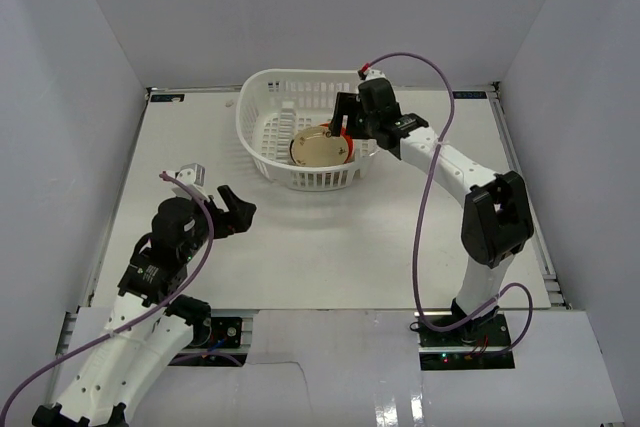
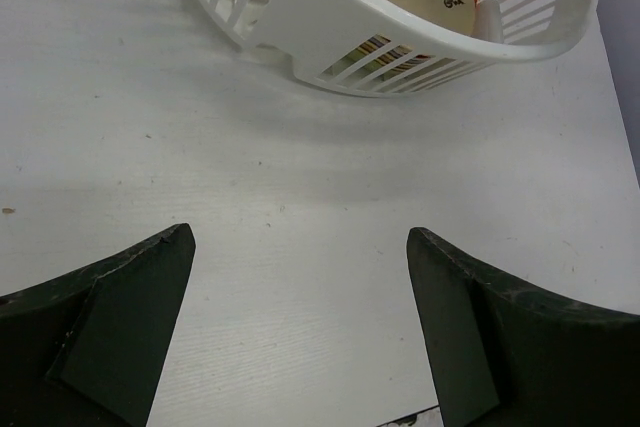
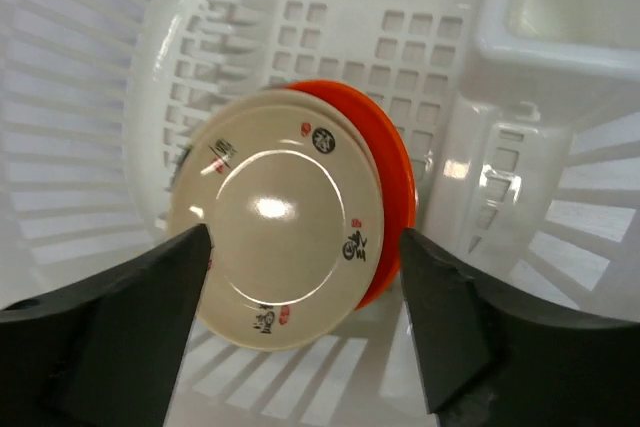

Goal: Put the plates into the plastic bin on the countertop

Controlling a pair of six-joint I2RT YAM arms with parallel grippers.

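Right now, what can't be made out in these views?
- Anything under the cream plate: right wrist, it covers the red-orange plate except one edge.
- Coloured stripes inside the bin: left wrist, slats hide what they are.
- Its markings: top external, too small.

Right gripper [image 3: 305, 239] spread wide, nothing held. Dead ahead between its fingers, a cream plate [image 3: 275, 217] sits atop the red-orange plate [image 3: 397, 182], both inside the white bin [image 3: 420, 47].

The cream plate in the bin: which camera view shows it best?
The right wrist view: the cream plate fills the centre, its dark marks clear. The top external view shows it small inside the bin; the left wrist view shows only a part past the rim.
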